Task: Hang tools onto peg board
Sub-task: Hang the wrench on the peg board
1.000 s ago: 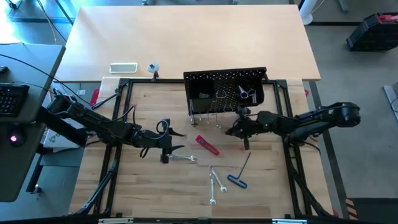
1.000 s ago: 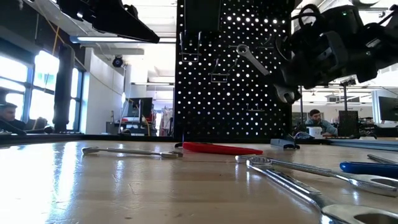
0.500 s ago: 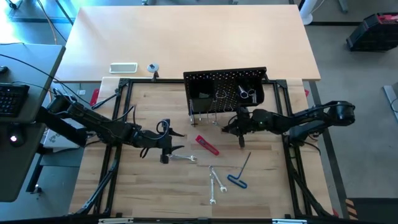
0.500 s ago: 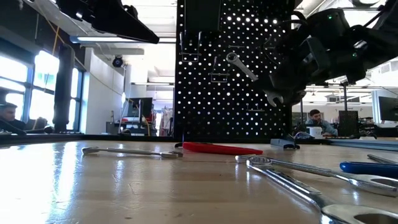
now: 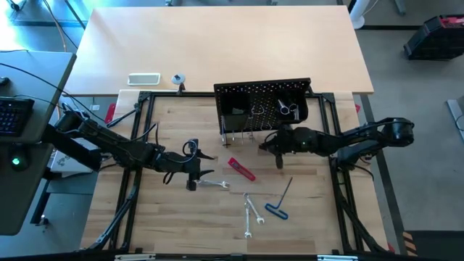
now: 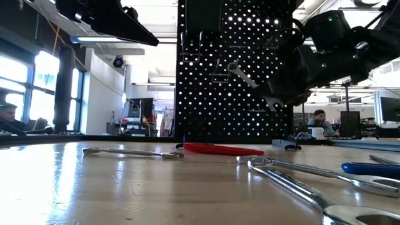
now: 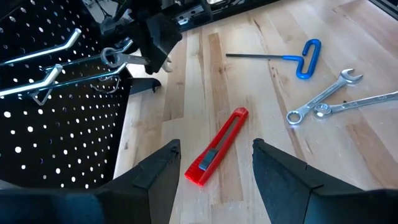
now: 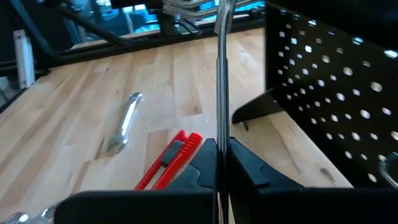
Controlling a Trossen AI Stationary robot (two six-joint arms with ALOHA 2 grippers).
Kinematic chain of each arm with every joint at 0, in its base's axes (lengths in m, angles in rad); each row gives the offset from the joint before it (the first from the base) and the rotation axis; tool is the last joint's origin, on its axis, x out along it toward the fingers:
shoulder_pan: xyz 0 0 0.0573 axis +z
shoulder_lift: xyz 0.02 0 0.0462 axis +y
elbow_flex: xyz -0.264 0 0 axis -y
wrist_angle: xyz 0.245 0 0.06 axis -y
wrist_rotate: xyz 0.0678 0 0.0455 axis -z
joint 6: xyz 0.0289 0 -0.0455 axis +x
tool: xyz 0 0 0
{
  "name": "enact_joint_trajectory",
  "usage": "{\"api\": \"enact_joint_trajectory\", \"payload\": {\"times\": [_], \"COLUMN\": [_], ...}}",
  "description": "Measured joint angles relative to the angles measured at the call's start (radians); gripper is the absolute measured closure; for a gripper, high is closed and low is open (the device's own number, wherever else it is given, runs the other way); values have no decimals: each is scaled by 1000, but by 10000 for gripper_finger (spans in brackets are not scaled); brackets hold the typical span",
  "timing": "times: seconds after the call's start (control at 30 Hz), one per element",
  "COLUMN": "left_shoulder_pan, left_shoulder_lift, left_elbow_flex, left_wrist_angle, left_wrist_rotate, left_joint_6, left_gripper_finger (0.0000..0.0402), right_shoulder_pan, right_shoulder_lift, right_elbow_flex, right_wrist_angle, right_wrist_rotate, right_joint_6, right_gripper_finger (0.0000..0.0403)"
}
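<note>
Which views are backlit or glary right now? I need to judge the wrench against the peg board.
Low view: the peg board is backlit, with bright room light through its holes; the right tool is a dark silhouette, though its wrench catches light. Right wrist view: the board's holes glow too. High and left wrist views: evenly lit wood, soft shadows, no strong glare.

the counter [image 5: 181,217] is pale planked wood with a smooth, slightly glossy grain. the peg board [image 5: 246,98] looks like matt black perforated metal. the wrenches [image 7: 329,102] are bright polished steel. the red-handled tool [image 7: 217,146] seems smooth plastic.
</note>
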Motion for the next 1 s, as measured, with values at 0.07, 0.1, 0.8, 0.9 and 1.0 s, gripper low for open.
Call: {"api": "enact_joint_trajectory", "payload": {"times": [0.07, 0.1, 0.8, 0.9, 1.0], "left_shoulder_pan": [0, 0, -2, -2, -2], "left_shoulder_lift": [0, 0, 302, 361, 400], "left_elbow_flex": [0, 0, 0, 0, 0], "left_wrist_angle": [0, 0, -163, -129, -102], "left_wrist_rotate": [0, 0, 341, 343, 347], "left_joint_6": [0, 0, -133, -134, -134], "left_gripper_finger": [213, 213, 213, 213, 213], "right_shoulder_pan": [0, 0, 1, 10, 26], "right_shoulder_lift": [0, 0, -1, -1, -1], "right_elbow_flex": [0, 0, -1, -1, -1], "right_wrist_angle": [-1, -2, -14, -14, -14], "right_wrist_rotate": [18, 22, 114, 98, 94], "right_joint_6": [11, 17, 96, 108, 109], "right_gripper_finger": [396, 395, 283, 277, 276]}}
